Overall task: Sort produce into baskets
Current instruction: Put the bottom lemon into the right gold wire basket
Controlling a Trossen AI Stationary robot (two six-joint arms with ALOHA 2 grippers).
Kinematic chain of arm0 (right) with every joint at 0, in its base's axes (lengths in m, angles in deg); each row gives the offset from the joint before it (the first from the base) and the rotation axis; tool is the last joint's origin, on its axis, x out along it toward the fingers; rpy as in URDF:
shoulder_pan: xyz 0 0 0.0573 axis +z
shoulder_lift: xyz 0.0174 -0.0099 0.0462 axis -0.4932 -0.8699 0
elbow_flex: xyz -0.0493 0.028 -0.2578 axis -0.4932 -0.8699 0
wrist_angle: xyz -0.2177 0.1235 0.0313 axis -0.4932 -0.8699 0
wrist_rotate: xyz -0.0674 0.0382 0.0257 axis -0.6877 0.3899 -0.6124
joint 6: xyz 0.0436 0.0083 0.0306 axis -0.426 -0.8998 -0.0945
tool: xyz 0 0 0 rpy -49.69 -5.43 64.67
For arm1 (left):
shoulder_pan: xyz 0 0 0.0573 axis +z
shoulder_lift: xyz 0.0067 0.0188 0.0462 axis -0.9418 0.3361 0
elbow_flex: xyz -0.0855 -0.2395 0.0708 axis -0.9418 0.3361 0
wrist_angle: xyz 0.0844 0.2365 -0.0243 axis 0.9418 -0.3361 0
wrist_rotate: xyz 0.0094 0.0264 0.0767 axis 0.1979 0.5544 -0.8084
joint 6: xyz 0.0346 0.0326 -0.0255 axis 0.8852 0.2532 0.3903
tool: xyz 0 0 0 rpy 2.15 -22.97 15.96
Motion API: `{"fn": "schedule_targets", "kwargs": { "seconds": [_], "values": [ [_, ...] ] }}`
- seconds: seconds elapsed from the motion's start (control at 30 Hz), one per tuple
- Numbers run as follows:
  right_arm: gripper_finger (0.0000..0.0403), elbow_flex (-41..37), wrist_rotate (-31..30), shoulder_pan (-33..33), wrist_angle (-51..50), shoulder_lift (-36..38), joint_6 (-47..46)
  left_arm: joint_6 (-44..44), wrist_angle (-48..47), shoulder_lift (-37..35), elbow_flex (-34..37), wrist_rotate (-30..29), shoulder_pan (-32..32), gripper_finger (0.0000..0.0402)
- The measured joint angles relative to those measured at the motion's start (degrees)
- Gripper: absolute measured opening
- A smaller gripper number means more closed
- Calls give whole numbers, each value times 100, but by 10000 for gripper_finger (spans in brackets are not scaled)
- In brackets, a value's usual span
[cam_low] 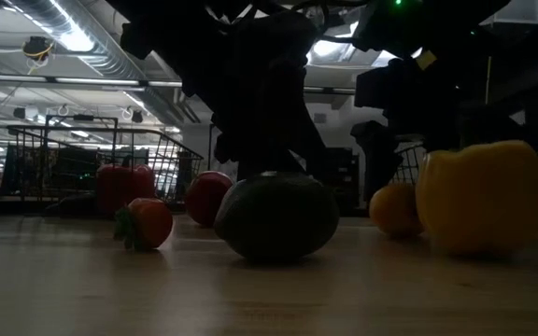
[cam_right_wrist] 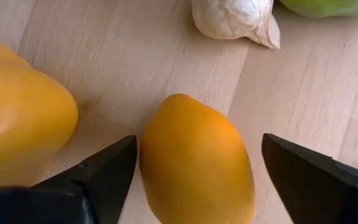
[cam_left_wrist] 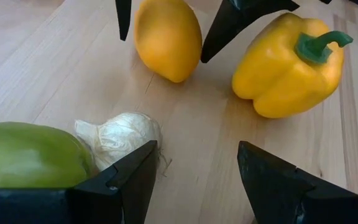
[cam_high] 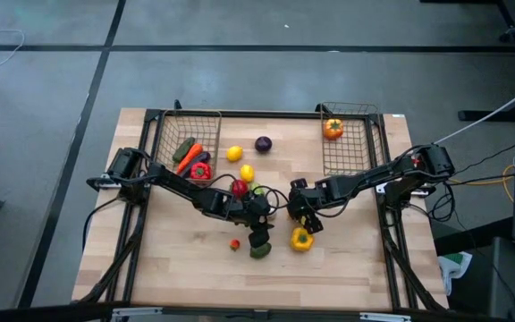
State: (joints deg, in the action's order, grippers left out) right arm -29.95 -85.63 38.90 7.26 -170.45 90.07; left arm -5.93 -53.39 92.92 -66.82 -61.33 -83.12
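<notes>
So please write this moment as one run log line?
right claw: open, straddling lemon | left claw: open, empty, near garlic | yellow pepper: on table

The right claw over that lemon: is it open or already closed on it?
Open. The right claw has a finger on each side of the lemon, with gaps showing.

Pale wooden table (cam_high: 186,268) seen on grey floor (cam_high: 240,80), cables (cam_high: 490,174) noted at right, ceiling ducting (cam_low: 82,51) observed beyond.
</notes>
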Motion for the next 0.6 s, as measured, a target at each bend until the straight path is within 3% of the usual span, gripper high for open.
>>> {"fn": "schedule_targets", "kwargs": {
  "seconds": [0.33,0.6],
  "values": [
    [249,0,-2,0,7,0,2,0,0,0,-1,0,0,219],
    [248,221,-15,0,-186,2,2,-5,33,0,-1,-2,6,219]
  ]
}}
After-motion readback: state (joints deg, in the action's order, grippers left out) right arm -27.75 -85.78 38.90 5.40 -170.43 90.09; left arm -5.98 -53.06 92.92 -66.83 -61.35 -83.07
